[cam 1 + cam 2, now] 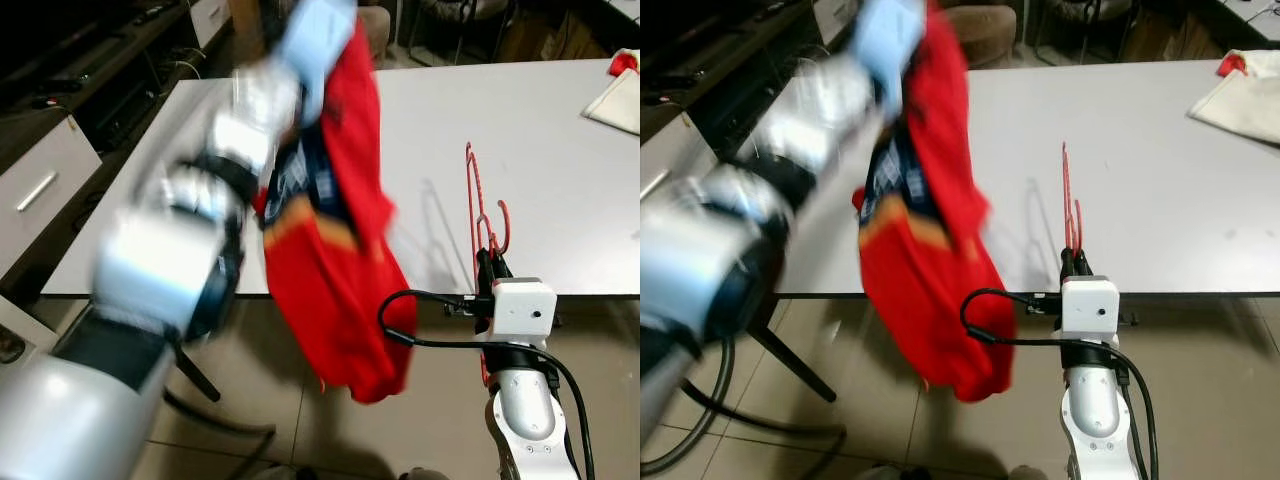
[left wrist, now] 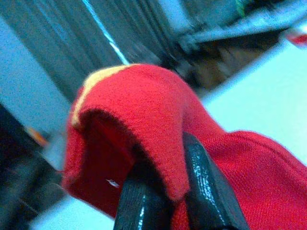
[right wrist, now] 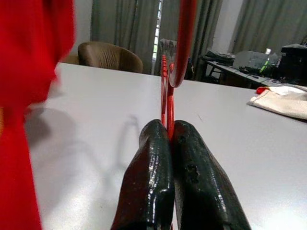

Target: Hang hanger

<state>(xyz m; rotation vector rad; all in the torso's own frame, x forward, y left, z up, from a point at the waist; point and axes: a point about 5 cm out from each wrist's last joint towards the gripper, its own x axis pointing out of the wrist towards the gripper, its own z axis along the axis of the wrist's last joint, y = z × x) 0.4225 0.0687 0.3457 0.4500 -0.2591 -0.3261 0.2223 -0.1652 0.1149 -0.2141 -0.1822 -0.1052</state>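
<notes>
Right wrist view puts the nearest action plainly: the right gripper (image 3: 169,139) has its jaws pressed together on the thin red wire of the hanger (image 3: 166,91), with no gap showing between the two black fingers. From the head views that gripper (image 1: 487,262) stands at the near edge of the white counter (image 1: 560,180) and holds the hanger upright and edge-on above the surface, its hook curling at the side; held steady and clear of the counter like that, it looks ready to receive the garment. A little farther off and to the robot's left, the left gripper (image 2: 165,184) is raised high, jaws clamped on a fold of the red shirt (image 1: 335,230), a pinch of cloth bunched between them. The shirt hangs full length from that grip, beside the hanger but apart from it, probably lifted so its opening can be found. At the counter's far right corner lies a pale folded cloth (image 1: 615,100).
</notes>
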